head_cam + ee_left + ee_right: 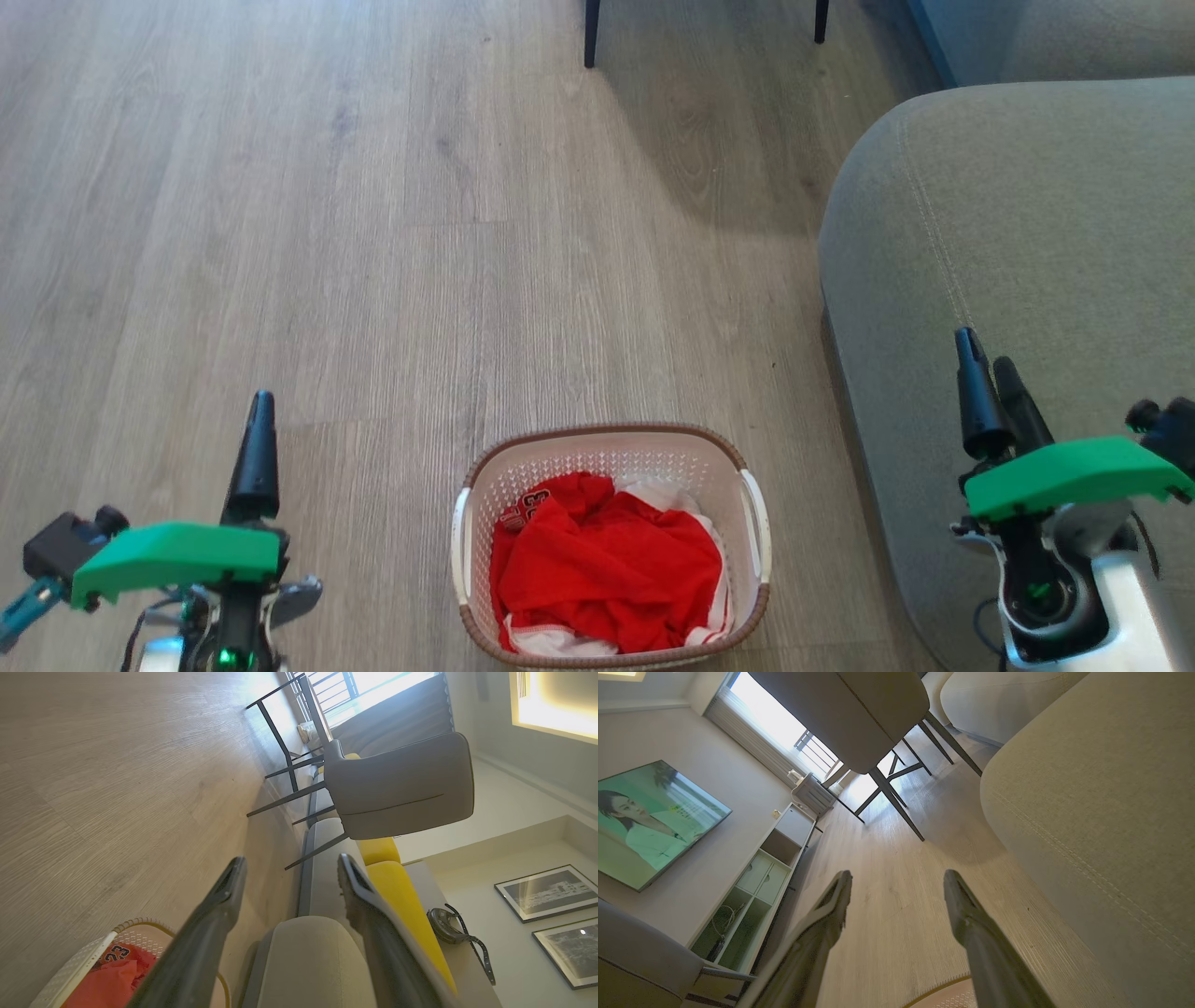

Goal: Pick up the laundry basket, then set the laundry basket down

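Head view: the laundry basket [607, 459] stands on the floor [373, 233] at the bottom centre, between the two arms and touching neither. Its right side lies near the foot of the sofa [1027, 233], with a strip of bare floor between them. To the basket's left and ahead of it the floor runs open up to two dark chair legs [590, 33] at the top edge. The left gripper [260, 403] hangs over bare floor well to the basket's left, seen edge-on so its fingers overlap. The right gripper [985, 350] hangs over the sofa's rounded arm. In the left wrist view the left gripper [290, 861] has its jaws spread wide with nothing between them, and the right wrist view shows the right gripper [899, 875] released the same way. The basket is a rounded rectangle of pale pink-beige perforated plastic, with a brown woven-look rim and a white handle [756, 523] on each side. Crumpled red-and-white clothes [597, 569] lie in it, one piece bearing the number 23. The floor is pale grey wood-grain plank, matte. The sofa is grey woven fabric with a stitched seam along its curved arm. The fingers are long, dark and tapered, and a green plastic cover [177, 555] caps each wrist. The left wrist view also shows a grey padded chair [402, 788] on thin dark legs and yellow cushions [397, 882].
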